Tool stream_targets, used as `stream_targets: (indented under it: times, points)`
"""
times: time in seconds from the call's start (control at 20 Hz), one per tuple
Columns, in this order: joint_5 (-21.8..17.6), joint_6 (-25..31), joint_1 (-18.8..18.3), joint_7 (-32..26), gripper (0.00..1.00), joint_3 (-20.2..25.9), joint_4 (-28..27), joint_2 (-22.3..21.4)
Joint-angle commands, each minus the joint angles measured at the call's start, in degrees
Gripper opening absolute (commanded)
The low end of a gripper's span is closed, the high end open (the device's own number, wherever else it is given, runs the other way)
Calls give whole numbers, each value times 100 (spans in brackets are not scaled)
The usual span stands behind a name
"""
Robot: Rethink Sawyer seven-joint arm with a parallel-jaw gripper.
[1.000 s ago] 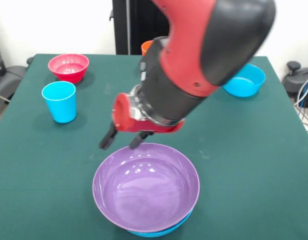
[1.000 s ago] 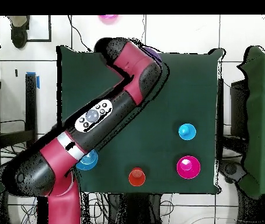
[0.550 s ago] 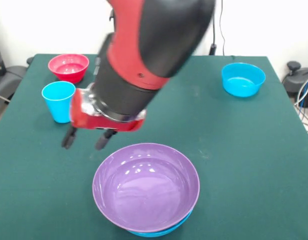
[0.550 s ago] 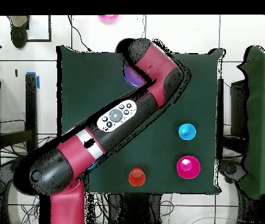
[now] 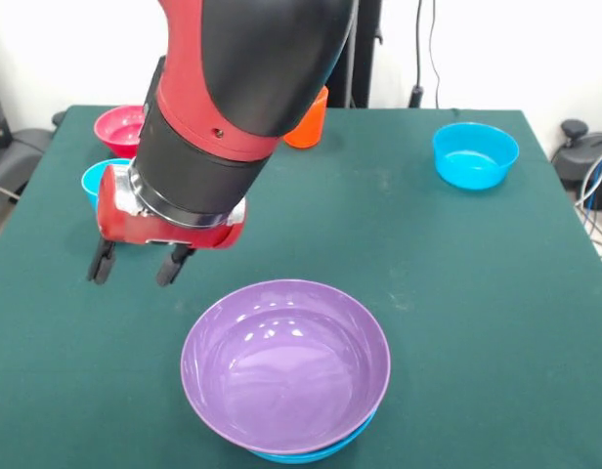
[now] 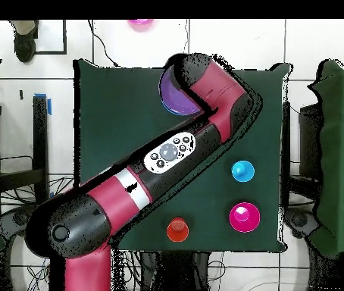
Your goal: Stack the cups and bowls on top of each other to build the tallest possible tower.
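Broadly, the green table (image 5: 477, 293) carries everything, and the red and black arm (image 5: 242, 88) comes down across its middle in the front view. Taking the purple bowl (image 5: 285, 363) as the landmark: it sits upright at the table's near edge, nested on a blue bowl (image 5: 311, 455) of which only a thin rim shows beneath it; the two make the start of the tower. In the overhead view the purple bowl (image 6: 172, 98) is partly covered by the arm.

Up and to the left of the purple bowl hangs the end effector (image 5: 135, 266), its two dark fingers spread apart with nothing between them, above bare cloth and apart from the bowl's rim.

Well beyond the purple bowl to the right stands a second blue bowl (image 5: 475, 154), empty and upright. Far off to the left, at the back of the table, is the small crimson bowl (image 5: 120, 127), partly hidden by the arm. Just nearer than it, the light blue cup (image 5: 98, 181) peeks out beside the end effector's red housing. Straight behind the purple bowl, the orange cup (image 5: 307, 125) shows at the arm's edge.
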Motion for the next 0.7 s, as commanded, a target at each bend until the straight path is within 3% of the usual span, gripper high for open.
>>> stream_targets:
  times: [0.05, 0.25, 0.4, 0.7]
  points:
    - [-837, -73, 320, 1280, 100, 1252, 538, -213]
    - [-984, -132, 590, 1904, 100, 1233, 934, -238]
    - [-1177, 248, 711, 2390, 100, 1071, 1061, -251]
    - [-1742, 328, 1127, 2399, 100, 1055, 1877, -710]
